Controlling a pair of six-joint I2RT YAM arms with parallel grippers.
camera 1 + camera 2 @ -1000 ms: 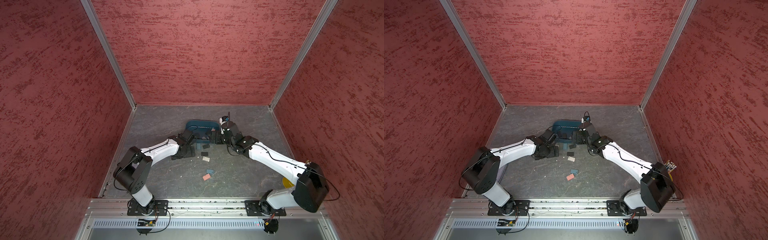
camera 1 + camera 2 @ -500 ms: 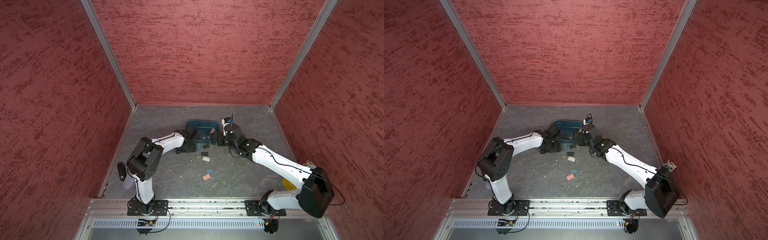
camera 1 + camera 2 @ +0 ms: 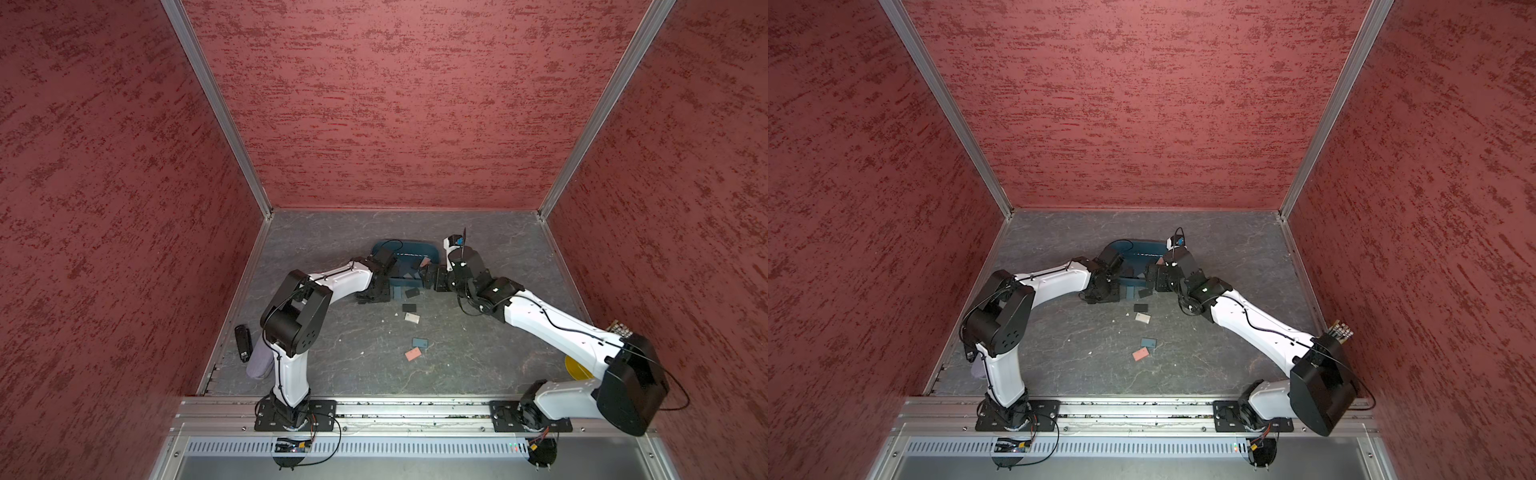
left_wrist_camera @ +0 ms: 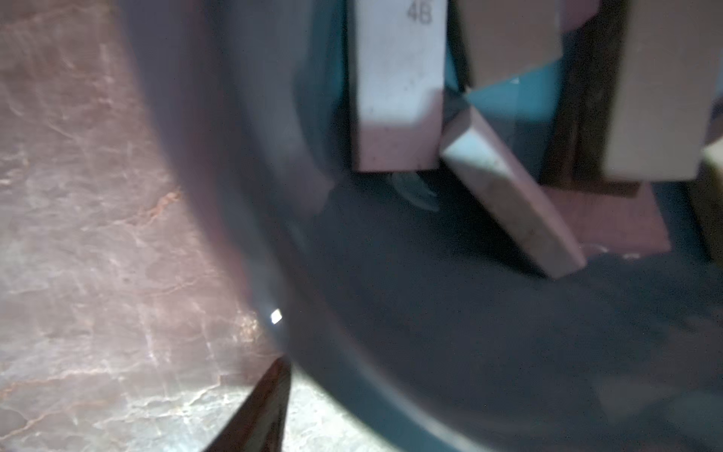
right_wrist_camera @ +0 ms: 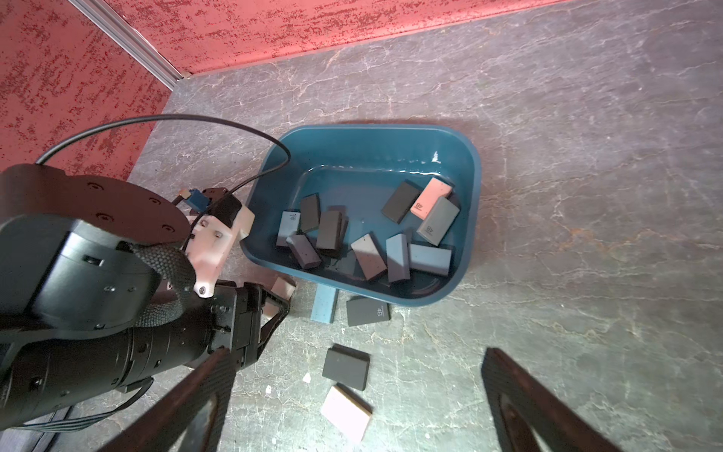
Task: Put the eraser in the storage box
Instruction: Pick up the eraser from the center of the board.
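Pick phase, left arm: left gripper sits low on the counter, just outside the storage box by one corner. A pale pink eraser shows right at its fingertips. Fingers look partly drawn in, but I can't tell whether they've got it, since the arm body blocks the contact.

Over the loose ones, right gripper hovers with fingers wide, holding nothing.

Box already has a dozen or so erasers in it. Several lie outside: blue eraser on edge touching the box wall, dark eraser just beside it, more nearer the arm bases.

Next, my read: confirm the pinch, lift clear of the rim, shift over the box interior, release. Wall is right alongside, so go straight up first or a finger may clip the rim.
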